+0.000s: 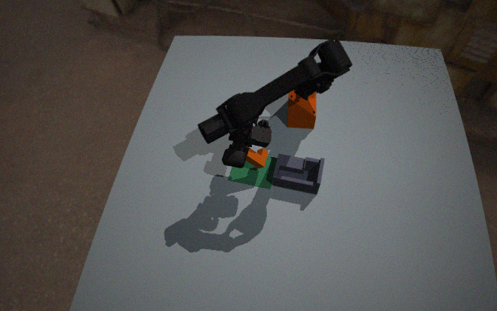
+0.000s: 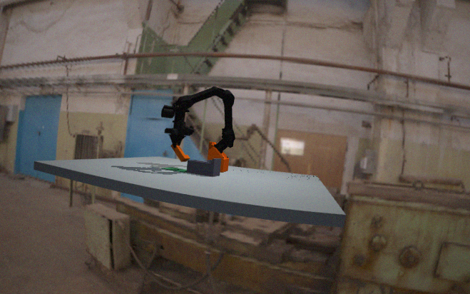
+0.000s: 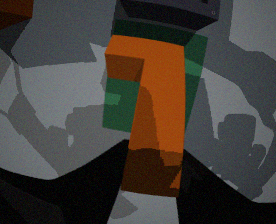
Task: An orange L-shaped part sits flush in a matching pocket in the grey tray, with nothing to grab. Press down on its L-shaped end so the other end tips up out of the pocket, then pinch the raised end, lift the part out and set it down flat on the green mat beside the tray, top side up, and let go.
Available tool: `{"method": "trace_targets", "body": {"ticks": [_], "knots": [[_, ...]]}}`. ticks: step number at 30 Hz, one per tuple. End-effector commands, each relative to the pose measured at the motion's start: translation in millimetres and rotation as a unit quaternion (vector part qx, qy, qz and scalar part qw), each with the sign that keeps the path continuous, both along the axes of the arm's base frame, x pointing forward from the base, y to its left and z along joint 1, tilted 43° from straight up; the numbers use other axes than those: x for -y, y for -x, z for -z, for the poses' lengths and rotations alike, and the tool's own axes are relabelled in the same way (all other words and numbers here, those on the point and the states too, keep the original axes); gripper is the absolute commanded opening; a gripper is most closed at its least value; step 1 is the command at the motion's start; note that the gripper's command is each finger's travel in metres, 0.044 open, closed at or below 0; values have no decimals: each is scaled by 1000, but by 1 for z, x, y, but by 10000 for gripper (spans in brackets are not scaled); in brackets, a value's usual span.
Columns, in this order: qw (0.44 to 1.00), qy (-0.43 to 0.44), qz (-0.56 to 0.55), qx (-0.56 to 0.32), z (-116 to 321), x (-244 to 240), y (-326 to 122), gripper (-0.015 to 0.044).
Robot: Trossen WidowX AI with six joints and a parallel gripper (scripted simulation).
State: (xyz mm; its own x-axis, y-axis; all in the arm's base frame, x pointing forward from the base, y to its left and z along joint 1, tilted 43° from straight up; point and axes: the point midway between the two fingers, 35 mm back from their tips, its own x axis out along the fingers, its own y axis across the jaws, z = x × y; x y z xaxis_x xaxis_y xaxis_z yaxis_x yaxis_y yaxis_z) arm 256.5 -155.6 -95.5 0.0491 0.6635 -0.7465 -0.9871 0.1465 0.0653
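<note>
Your fingers (image 1: 244,149) (image 2: 176,141) grip the orange L-shaped part (image 1: 257,157) (image 2: 180,152) (image 3: 161,95) by its straight end, its long axis slanting down from them toward its L-shaped end, above the green mat (image 1: 248,175) (image 2: 173,168) (image 3: 120,107), so you'll likely need to level it before lowering.
</note>
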Motion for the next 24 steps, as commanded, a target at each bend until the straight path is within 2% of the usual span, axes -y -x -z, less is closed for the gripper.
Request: {"method": "trace_targets", "body": {"ticks": [1, 24], "knots": [[1000, -4, 3, -2, 5, -7, 1, 0], [1000, -5, 3, -2, 32, -31, -1, 0]]}}
